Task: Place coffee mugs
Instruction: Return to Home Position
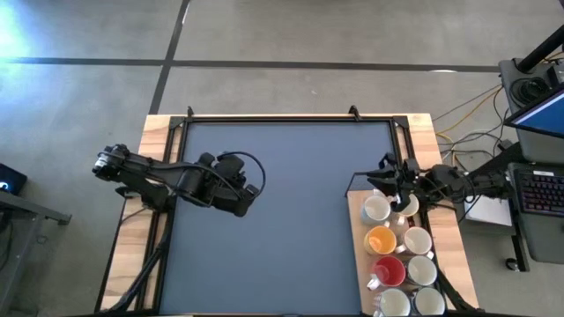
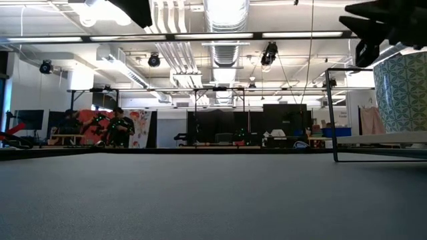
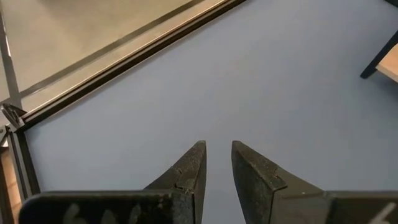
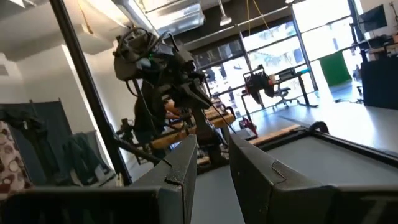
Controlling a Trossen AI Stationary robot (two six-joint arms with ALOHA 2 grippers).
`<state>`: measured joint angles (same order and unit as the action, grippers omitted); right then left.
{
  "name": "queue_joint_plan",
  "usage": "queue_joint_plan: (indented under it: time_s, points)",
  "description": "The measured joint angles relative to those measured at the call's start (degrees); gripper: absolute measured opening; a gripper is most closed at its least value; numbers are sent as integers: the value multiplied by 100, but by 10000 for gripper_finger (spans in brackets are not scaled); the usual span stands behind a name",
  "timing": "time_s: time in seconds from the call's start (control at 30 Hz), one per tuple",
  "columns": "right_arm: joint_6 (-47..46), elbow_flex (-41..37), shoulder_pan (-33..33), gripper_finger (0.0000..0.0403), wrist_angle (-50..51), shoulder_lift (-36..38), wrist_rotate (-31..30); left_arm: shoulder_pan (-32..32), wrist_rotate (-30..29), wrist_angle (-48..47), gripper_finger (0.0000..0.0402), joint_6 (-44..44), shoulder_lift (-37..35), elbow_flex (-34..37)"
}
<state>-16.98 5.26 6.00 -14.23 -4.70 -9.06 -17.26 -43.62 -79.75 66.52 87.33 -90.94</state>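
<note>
The right gripper (image 1: 385, 176) hovers at the far end of the double row of small round ceramic coffee mugs (image 1: 401, 255), its dark fingers (image 4: 186, 163) slightly parted around nothing. The nearest white mug (image 1: 376, 209) sits just below it; orange (image 1: 381, 239) and red (image 1: 389, 269) ones follow down the wooden strip (image 1: 358, 255) beside the blue-grey mat (image 1: 282, 211). The left gripper (image 1: 251, 201) waits over the mat's left half, well apart from the mugs, fingers (image 3: 189, 171) narrowly parted and empty.

A blue-grey mat (image 1: 291, 220) covers the wooden table (image 1: 155, 130). A black keyboard (image 1: 539, 192) sits beside the table, and cables (image 1: 465, 114) lie on the floor.
</note>
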Motion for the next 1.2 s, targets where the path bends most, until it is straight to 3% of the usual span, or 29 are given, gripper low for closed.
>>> queue_joint_plan:
  time_s: [0.3, 1.2]
  points:
    - [-92, -449, -2, 82, -314, 462, 1, -1, -39, 3, 59, 27, 0, 0]
    - [129, -455, -2, 82, -231, 233, -3, -1, -149, 22, 59, 197, 0, 0]
